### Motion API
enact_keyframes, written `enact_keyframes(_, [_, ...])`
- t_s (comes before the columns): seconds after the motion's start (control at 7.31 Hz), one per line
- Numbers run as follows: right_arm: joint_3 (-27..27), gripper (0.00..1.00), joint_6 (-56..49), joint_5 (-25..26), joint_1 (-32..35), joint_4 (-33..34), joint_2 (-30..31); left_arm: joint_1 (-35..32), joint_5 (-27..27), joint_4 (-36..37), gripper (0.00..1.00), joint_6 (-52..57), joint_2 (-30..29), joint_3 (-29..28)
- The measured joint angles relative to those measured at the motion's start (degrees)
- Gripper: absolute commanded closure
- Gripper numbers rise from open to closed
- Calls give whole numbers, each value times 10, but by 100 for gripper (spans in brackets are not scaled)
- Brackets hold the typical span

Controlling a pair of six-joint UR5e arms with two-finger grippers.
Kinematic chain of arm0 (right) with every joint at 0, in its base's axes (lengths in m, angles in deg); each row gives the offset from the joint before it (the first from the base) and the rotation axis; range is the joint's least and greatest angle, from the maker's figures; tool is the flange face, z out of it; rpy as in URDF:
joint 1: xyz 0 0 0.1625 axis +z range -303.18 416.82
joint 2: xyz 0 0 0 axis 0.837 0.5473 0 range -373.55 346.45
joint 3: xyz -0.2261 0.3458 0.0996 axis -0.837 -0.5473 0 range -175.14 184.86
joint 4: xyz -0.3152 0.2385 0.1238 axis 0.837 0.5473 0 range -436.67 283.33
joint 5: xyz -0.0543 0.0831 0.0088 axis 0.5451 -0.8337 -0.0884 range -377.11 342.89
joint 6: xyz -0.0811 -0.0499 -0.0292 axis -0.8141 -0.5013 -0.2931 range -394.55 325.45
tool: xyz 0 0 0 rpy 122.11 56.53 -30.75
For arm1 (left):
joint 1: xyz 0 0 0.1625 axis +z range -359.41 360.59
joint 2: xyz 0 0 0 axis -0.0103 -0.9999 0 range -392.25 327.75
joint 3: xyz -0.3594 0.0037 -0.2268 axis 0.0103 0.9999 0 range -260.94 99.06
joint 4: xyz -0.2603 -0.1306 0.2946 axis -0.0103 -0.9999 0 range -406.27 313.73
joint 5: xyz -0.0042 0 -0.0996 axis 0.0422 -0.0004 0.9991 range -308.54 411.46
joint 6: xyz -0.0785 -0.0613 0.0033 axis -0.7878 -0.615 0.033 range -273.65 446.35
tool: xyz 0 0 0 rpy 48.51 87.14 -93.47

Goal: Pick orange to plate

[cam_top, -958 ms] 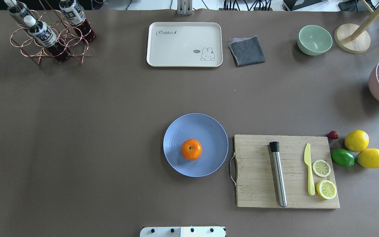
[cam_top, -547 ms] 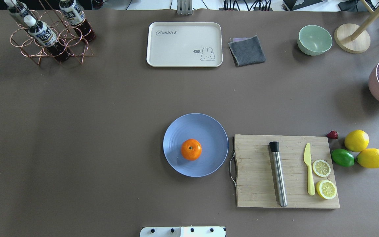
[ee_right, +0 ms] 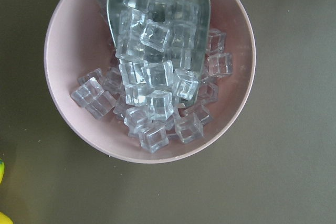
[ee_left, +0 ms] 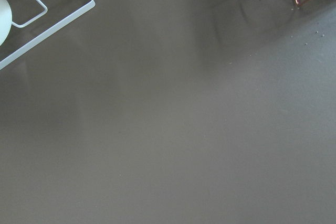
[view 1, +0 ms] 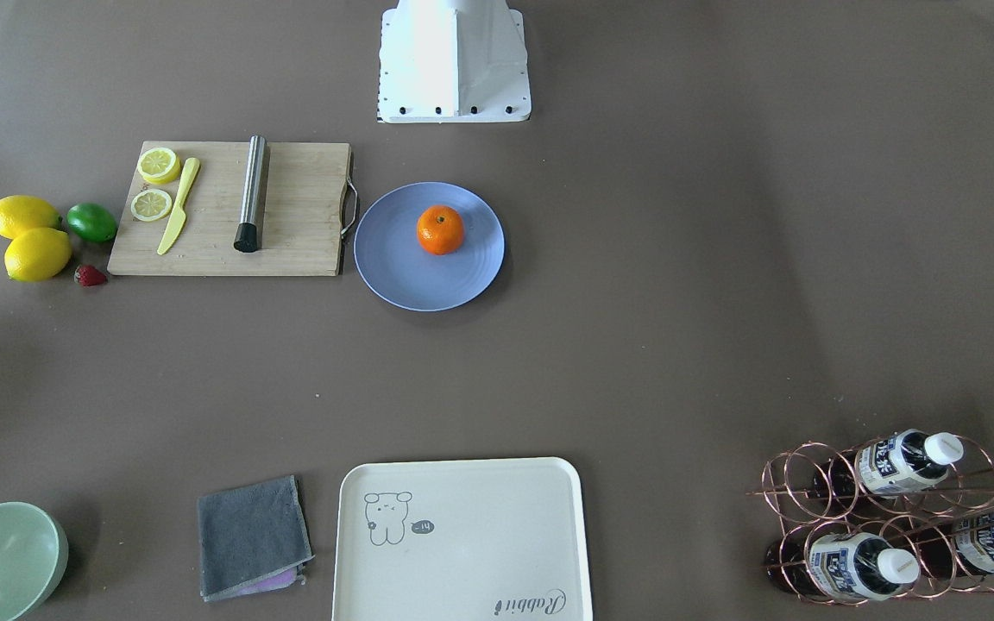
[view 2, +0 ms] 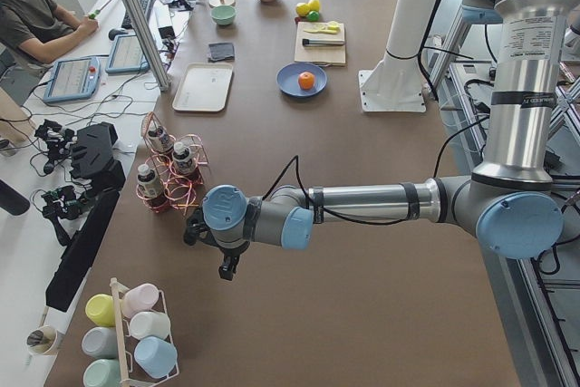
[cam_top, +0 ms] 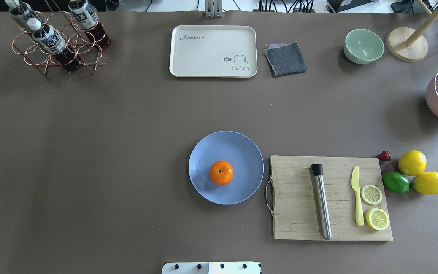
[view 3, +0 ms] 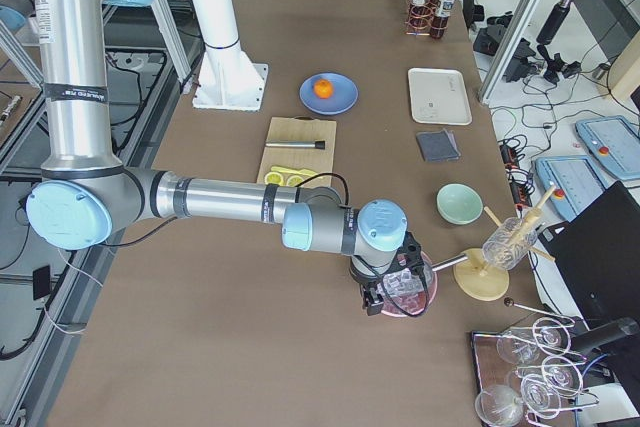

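Observation:
The orange (cam_top: 221,172) rests on the light-blue plate (cam_top: 242,150), a little toward the robot's side of its centre; it also shows in the front view as the orange (view 1: 440,229) on the plate (view 1: 393,267). No gripper is near it. My left gripper (view 2: 227,266) hangs over bare table beside the bottle rack, far off at the table's left end. My right gripper (view 3: 386,297) hovers over a pink bowl of ice at the right end. Both show only in the side views, and both are open.
A wooden cutting board (cam_top: 299,213) with a steel muddler, yellow knife and lemon halves lies right of the plate. Two lemons (cam_top: 412,162) and a lime (cam_top: 395,182) sit beyond it. The cream tray (cam_top: 213,51), grey cloth (cam_top: 285,58), green bowl (cam_top: 363,46), bottle rack (cam_top: 57,42) and pink ice bowl (ee_right: 63,30) line the far side and ends.

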Motion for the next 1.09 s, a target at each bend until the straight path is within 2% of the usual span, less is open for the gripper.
enact_keyframes(1.09, [3,0,0,-4,1,-1,0,0,-6,-5,3,-5,-1,23])
